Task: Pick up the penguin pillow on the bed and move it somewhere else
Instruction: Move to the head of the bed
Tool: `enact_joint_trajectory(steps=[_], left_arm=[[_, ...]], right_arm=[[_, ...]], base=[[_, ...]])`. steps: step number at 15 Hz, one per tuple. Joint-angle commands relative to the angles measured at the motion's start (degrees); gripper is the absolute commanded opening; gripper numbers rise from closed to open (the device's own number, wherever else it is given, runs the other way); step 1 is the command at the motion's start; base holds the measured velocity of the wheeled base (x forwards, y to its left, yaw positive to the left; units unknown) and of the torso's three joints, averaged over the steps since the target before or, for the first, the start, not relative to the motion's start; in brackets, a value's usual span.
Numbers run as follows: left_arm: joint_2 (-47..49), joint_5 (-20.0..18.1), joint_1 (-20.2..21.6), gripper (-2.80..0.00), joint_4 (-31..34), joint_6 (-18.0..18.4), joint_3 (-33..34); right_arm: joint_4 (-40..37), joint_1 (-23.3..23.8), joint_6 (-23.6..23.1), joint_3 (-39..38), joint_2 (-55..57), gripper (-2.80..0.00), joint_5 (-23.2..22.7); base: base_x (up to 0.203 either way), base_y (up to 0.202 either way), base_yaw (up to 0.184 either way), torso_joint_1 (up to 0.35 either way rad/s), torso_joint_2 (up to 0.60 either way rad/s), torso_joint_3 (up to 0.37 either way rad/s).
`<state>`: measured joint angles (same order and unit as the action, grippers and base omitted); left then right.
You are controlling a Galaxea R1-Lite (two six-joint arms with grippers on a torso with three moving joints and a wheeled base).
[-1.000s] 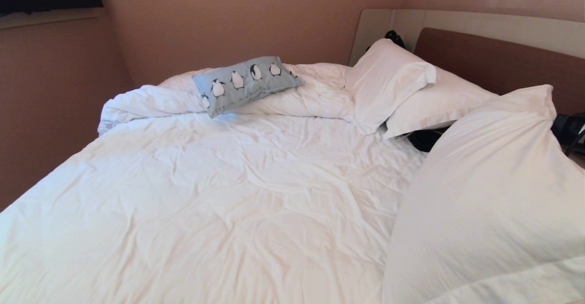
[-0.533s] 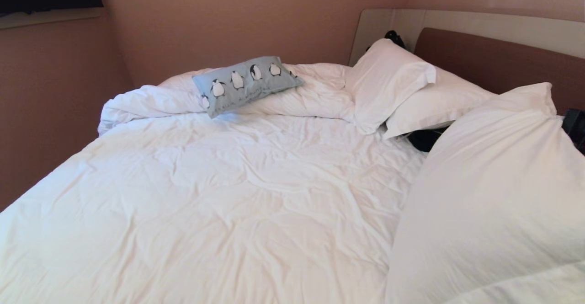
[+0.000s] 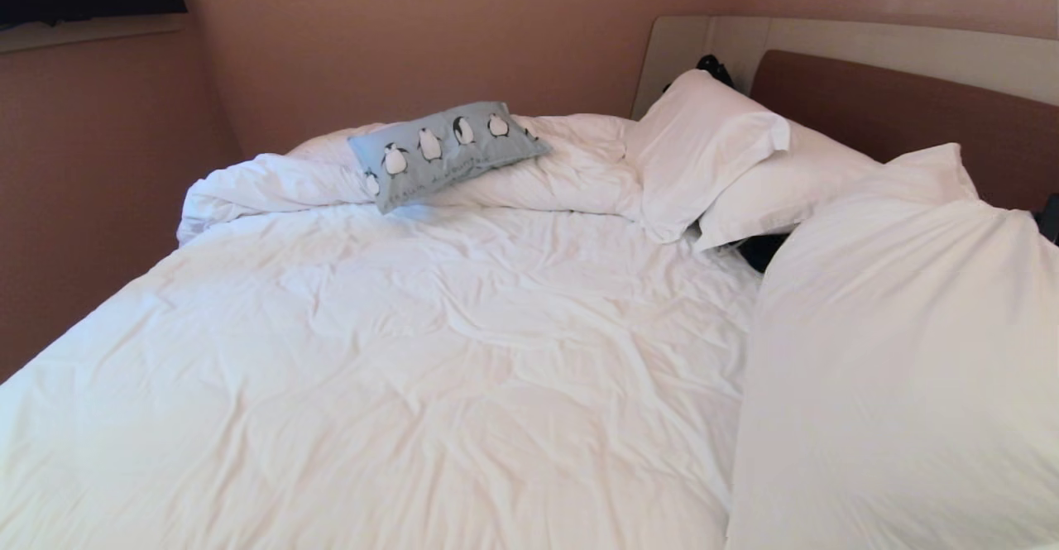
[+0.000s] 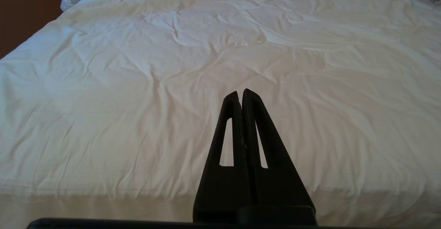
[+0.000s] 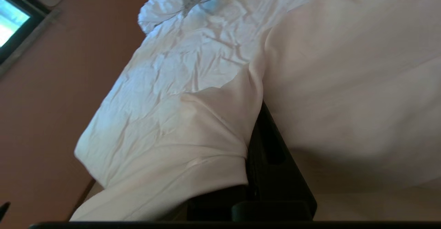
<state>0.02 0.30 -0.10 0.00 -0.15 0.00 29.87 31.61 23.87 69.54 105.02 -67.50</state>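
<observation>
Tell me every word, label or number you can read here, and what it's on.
None can be read.
The penguin pillow on the bed shows only a row of printed penguins; a faint line beneath them may be lettering, but it is too small to read.
The white pillows are plain.

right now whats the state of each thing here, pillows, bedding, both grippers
penguin pillow: lying untouched on the bunched duvet at the far side of the bed
duvet: rumpled, heaped up along the far edge
large white pillow: lifted at the near right, its edge pinched
right gripper: shut on the large white pillow
left gripper: shut, holding nothing, above the near bedding
two white pillows: stacked, leaning by the headboard
</observation>
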Motion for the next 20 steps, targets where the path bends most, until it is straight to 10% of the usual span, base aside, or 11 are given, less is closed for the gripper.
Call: enact_joint_trajectory(steps=[1,20], left_arm=[[-0.02,0.05,0.01,-2.80,0.00,-0.03,0.00],[-0.02,0.05,0.01,-2.80,0.00,-0.03,0.00]], right_arm=[[0.16,0.03,1.70,0.18,0.10,-2.80,-3.41],[0.06,-0.41,5.92,5.64,4.67,-2.80,5.72]], base=[[0.000,0.000,0.000,0.000,0.00,0.000],[0.000,0.000,0.000,0.000,0.00,0.000]])
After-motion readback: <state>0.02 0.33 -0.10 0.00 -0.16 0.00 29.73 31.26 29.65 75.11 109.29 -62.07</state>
